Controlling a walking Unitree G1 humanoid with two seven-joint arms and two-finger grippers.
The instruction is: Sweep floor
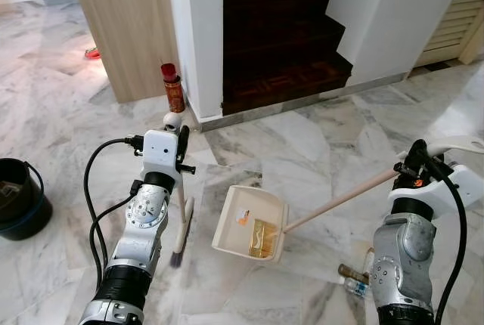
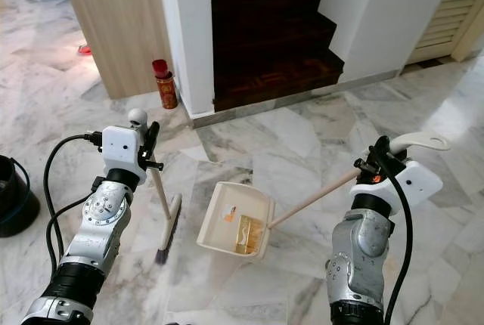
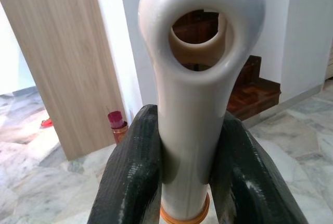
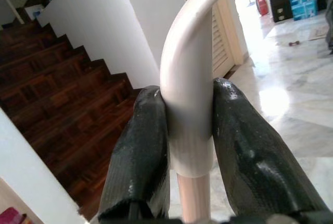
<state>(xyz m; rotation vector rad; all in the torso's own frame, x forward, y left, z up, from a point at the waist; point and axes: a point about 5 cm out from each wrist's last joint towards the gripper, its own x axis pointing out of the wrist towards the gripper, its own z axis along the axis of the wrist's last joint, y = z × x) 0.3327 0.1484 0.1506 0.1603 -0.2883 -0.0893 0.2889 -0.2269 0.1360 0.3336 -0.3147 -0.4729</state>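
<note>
My left gripper (image 3: 183, 146) is shut on the white handle of a small broom (image 1: 182, 219); its brush end rests on the marble floor by my left arm. My right gripper (image 4: 188, 130) is shut on the curved white grip of the dustpan handle (image 1: 340, 199), a pale wooden stick slanting down to the cream dustpan (image 1: 250, 223). The dustpan sits on the floor between my arms and holds a yellowish wrapper (image 1: 262, 237) and a small orange scrap (image 1: 243, 218).
A dark wooden staircase (image 1: 280, 34) rises ahead between white walls. A red canister (image 1: 173, 87) stands at the wall corner beside a wood panel (image 1: 128, 23). A black bucket (image 1: 21, 198) sits far left. Small litter (image 1: 352, 277) lies near my right arm.
</note>
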